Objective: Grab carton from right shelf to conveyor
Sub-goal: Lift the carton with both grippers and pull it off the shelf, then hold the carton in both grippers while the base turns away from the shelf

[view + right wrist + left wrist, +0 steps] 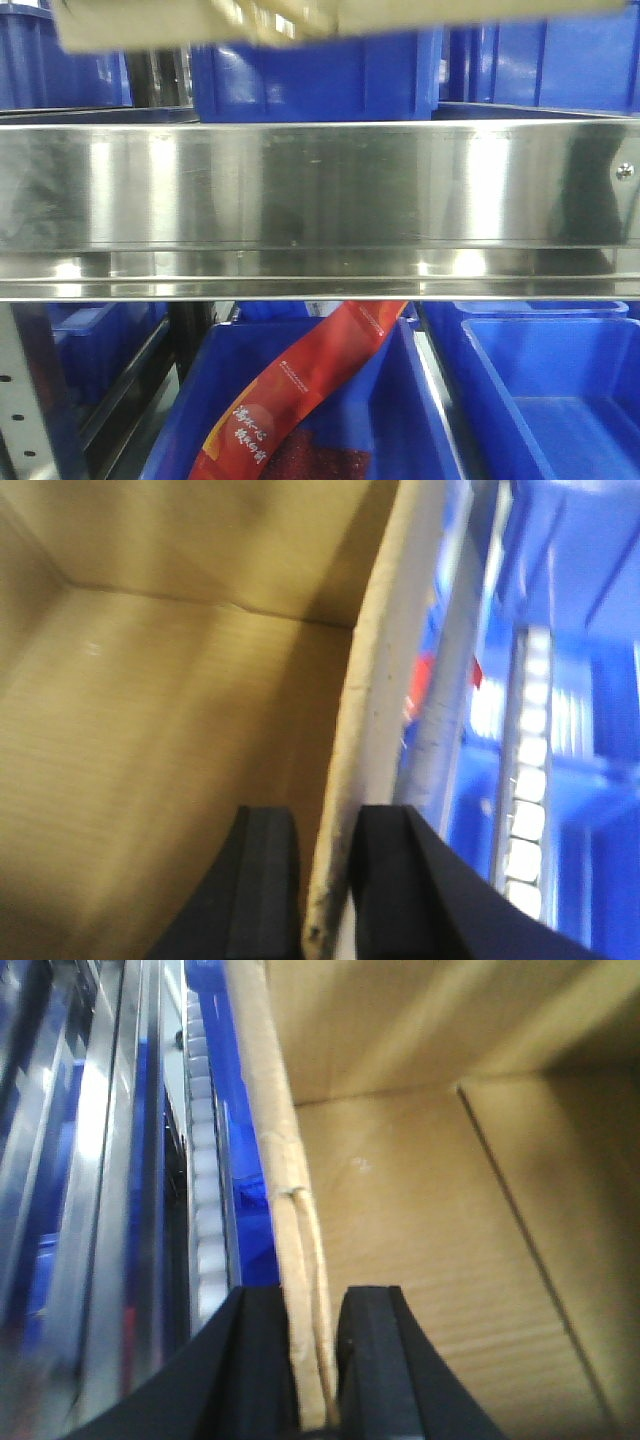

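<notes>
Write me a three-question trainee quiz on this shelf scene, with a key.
1. True or false: the left gripper pinches a wall of the large brown corrugated cardboard carton.
2. The long red printed packet lies: A) in a blue plastic bin below the shiny stainless steel shelf rail; B) inside the carton; C) on the rail.
3. How many grippers clamp the carton?
Key: 1 true; 2 A; 3 two, the right gripper included.
</notes>
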Motion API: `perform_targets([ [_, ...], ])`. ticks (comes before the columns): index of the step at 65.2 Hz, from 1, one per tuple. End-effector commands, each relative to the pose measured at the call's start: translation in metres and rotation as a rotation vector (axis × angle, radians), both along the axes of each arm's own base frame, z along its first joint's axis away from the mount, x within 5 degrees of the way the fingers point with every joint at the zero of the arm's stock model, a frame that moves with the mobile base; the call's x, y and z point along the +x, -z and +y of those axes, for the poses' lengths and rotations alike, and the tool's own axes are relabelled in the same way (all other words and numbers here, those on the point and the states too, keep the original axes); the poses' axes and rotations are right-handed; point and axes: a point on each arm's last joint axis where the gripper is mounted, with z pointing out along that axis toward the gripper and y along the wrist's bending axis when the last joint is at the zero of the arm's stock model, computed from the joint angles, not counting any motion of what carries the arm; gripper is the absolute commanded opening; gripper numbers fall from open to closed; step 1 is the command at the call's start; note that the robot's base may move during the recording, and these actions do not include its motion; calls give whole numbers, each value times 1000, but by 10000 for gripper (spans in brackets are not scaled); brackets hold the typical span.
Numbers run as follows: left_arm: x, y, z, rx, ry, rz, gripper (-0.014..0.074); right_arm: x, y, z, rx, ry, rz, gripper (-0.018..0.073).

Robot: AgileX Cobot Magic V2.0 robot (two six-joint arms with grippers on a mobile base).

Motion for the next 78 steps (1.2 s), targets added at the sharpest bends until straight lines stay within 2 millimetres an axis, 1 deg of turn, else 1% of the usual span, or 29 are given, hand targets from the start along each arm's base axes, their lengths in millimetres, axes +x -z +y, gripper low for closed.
perform_targets([
  [1,-19,-10,-1,29,18,-45,-15,-23,-18,-1,26,-25,-98,-67],
  [3,-24,-12,-2,37,25,-52,-15,-32,-20,-1,29,-38,-105,-67],
  [8,-37,-11,-4,40,46,-54,-15,-49,-17,-1,29,-64,-97,-67],
  [15,-55,-7,-4,23,64,-40,-15,-70,-6,-6,28,-70,-58,-67],
  [20,-65,0,-3,27,78,-20,-15,-84,6,-11,23,-67,-25,-67],
  [27,-81,8,2,16,83,-2,-15,-97,18,-17,15,-66,-5,-67],
  [33,-92,14,8,13,88,13,-15,-100,26,-19,11,-65,7,-67],
  [41,-99,18,13,21,85,18,-15,-100,33,-19,5,-64,23,-67],
  [78,-99,19,13,26,83,19,-15,-99,32,-18,11,-63,11,-67],
])
